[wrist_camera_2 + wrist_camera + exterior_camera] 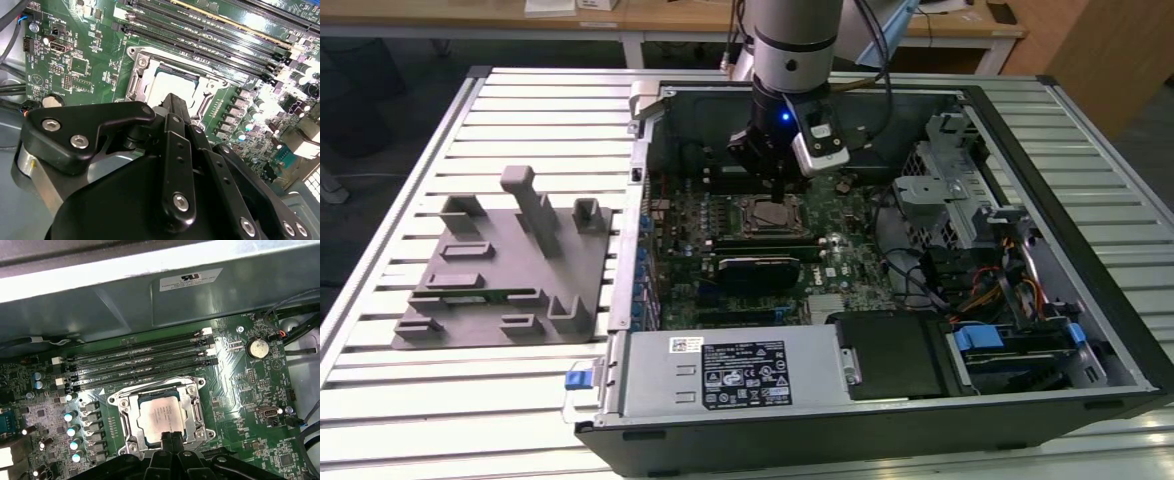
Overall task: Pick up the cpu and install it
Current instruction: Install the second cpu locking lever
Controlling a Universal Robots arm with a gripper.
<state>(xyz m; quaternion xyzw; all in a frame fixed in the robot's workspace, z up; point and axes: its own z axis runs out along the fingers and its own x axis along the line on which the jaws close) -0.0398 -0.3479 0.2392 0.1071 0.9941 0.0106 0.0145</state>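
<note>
The cpu (159, 416) lies flat in the open motherboard socket (126, 415), silver top up, inside the metal frame. My gripper (171, 436) hangs just above the cpu's near edge, its two dark fingers pressed together with nothing between them. In the second wrist view the gripper (172, 102) covers part of the bright cpu (167, 86). The exterior view has the gripper (781, 192) pointing straight down over the socket (774, 213) in the middle of the open computer case.
Empty memory slots (140, 360) run beside the socket, with the case wall (150, 300) beyond. A drive cage (947, 190) and cables (987, 290) fill the exterior view's right. The power supply (720, 370) sits in front. A grey fixture (507, 270) stands on the table.
</note>
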